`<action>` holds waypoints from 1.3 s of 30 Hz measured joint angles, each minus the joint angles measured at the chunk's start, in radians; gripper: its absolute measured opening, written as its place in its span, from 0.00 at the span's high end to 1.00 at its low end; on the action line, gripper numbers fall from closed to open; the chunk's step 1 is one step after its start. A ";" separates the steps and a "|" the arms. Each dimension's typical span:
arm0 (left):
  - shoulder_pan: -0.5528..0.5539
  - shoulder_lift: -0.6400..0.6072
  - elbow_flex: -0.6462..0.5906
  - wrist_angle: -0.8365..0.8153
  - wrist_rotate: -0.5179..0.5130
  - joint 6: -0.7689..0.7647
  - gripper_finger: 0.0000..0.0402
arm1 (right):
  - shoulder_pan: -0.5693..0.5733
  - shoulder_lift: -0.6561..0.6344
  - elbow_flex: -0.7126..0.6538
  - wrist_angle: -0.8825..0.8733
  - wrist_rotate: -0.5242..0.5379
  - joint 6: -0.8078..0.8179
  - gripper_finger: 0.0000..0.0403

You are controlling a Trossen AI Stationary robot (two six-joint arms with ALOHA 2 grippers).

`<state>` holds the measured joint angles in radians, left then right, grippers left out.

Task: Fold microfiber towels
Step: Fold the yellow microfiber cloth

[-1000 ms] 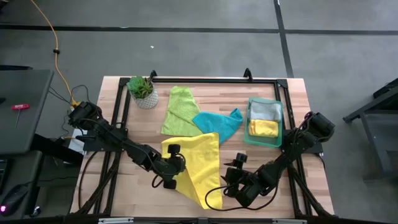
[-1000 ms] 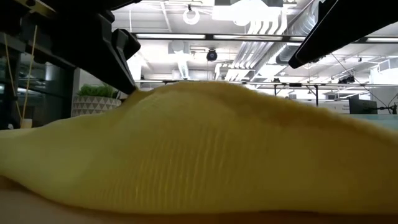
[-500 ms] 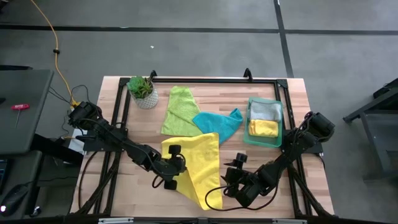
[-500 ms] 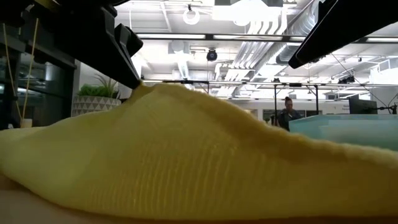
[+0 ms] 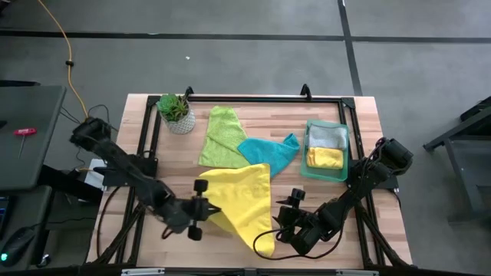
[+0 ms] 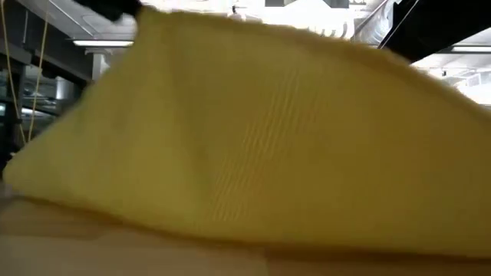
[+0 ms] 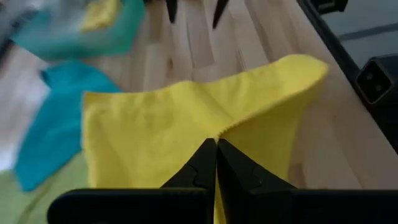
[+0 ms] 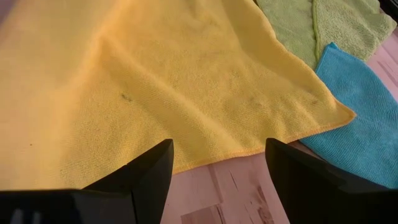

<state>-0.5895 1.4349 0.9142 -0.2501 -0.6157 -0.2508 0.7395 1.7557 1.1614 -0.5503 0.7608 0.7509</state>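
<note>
Both arms are dark, nearly black, built of slim jointed links with chunkier blocks at the joints. Black cables loop along each arm and trail off at the bases. The left claw [image 7: 216, 163] has two matte black fingers tapering to narrow tips. The right claw [image 8: 217, 163] has two broader black fingers [image 8: 146, 171] with flat, angular faces and slightly glossy edges.
</note>
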 joint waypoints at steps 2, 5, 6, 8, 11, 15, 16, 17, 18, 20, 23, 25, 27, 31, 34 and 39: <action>-0.033 -0.025 0.001 -0.004 -0.064 -0.001 1.00 | 0.000 0.000 0.000 0.001 0.000 0.000 0.39; -0.077 -0.042 0.000 -0.040 -0.155 -0.029 1.00 | 0.000 0.000 0.000 0.009 0.000 0.000 0.39; -0.084 -0.043 0.000 -0.045 -0.169 -0.035 1.00 | 0.000 0.000 0.000 0.009 0.000 0.000 0.39; -0.089 -0.043 0.000 -0.067 -0.179 -0.049 1.00 | 0.000 0.000 0.000 0.020 0.000 0.000 0.39; -0.080 -0.038 0.000 -0.076 -0.181 -0.062 1.00 | 0.000 0.000 0.000 0.030 -0.001 -0.010 0.39; -0.060 -0.031 0.000 -0.082 -0.176 -0.066 1.00 | 0.000 0.001 0.000 0.102 -0.050 -0.053 0.39; -0.056 -0.031 0.000 -0.084 -0.170 -0.073 1.00 | 0.000 0.004 0.000 0.130 -0.076 -0.068 0.39; -0.050 -0.030 0.000 -0.090 -0.161 -0.082 1.00 | 0.000 0.012 0.000 0.160 -0.104 -0.084 0.39; -0.046 -0.030 0.000 -0.094 -0.154 -0.087 1.00 | 0.000 0.021 0.000 0.190 -0.135 -0.103 0.39; -0.041 -0.030 0.000 -0.094 -0.148 -0.091 1.00 | 0.000 0.042 0.000 0.231 -0.200 -0.121 0.39; -0.039 -0.030 0.000 -0.094 -0.148 -0.091 1.00 | 0.001 0.068 0.000 0.280 -0.264 -0.100 0.39; -0.039 -0.030 0.000 -0.094 -0.148 -0.090 1.00 | 0.011 0.081 0.000 0.300 -0.265 -0.055 0.39; -0.039 -0.030 0.000 -0.093 -0.148 -0.090 1.00 | 0.029 0.096 0.006 0.301 -0.247 -0.027 0.39; -0.039 -0.030 0.000 -0.094 -0.149 -0.088 1.00 | 0.068 0.140 0.060 0.298 -0.239 -0.026 0.39; -0.039 -0.030 0.000 -0.094 -0.151 -0.088 1.00 | 0.089 0.189 0.136 0.258 -0.240 -0.011 0.39; -0.039 -0.030 0.000 -0.094 -0.152 -0.087 1.00 | 0.112 0.313 0.358 -0.021 -0.242 0.035 0.39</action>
<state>-0.6285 1.4048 0.9138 -0.3439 -0.7678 -0.3382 0.8519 2.0684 1.5192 -0.5714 0.5189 0.7862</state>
